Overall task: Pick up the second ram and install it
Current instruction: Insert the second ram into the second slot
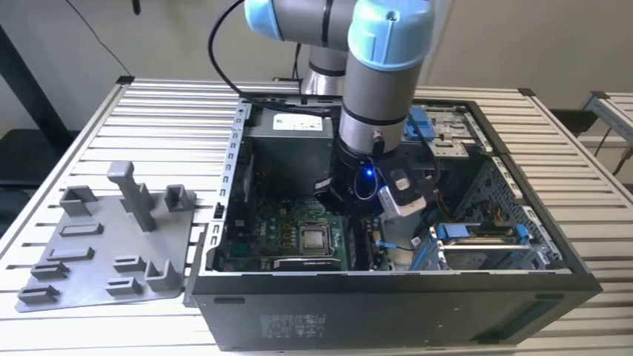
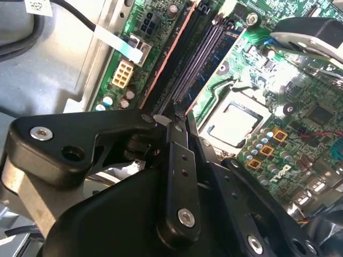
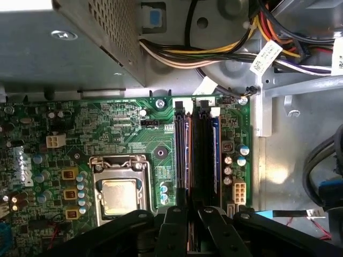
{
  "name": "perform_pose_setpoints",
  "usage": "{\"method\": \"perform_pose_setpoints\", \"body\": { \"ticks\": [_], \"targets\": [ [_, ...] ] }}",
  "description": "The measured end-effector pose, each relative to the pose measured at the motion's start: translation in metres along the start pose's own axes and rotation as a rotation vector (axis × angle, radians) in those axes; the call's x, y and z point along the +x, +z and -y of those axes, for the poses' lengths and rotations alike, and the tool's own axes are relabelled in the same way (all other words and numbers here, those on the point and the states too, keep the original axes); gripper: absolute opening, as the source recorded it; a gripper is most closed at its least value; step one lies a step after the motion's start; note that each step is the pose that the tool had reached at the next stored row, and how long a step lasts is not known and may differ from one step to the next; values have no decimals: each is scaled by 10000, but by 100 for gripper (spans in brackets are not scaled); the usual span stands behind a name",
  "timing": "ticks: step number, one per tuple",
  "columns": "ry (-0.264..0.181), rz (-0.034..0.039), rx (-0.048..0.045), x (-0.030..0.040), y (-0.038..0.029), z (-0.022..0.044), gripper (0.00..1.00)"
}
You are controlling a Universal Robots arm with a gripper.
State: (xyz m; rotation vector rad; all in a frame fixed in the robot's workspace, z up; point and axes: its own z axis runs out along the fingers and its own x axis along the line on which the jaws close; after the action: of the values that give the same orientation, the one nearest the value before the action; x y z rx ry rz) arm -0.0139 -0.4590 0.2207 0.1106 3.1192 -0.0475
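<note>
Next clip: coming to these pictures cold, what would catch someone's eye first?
The robot arm plunging into the open computer case on the slatted table. In the first wrist view, its gripper sits right over the long black memory slots of the green motherboard, beside the silver processor. A grey fixture plate lies at the exterior view's left.

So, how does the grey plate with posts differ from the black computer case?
The grey plate is low and flat, with upright posts; the black case is a tall open box. The plate lies toward the exterior view's left, the case to its right, with the arm reaching inside. Both rest on the slatted table.
</note>
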Motion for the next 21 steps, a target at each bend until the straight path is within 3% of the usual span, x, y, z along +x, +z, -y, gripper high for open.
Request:
{"method": "perform_pose_setpoints", "body": {
  "ticks": [21],
  "targets": [
    [-78,2,-1,-5,38,-16,14]
  ]
}}
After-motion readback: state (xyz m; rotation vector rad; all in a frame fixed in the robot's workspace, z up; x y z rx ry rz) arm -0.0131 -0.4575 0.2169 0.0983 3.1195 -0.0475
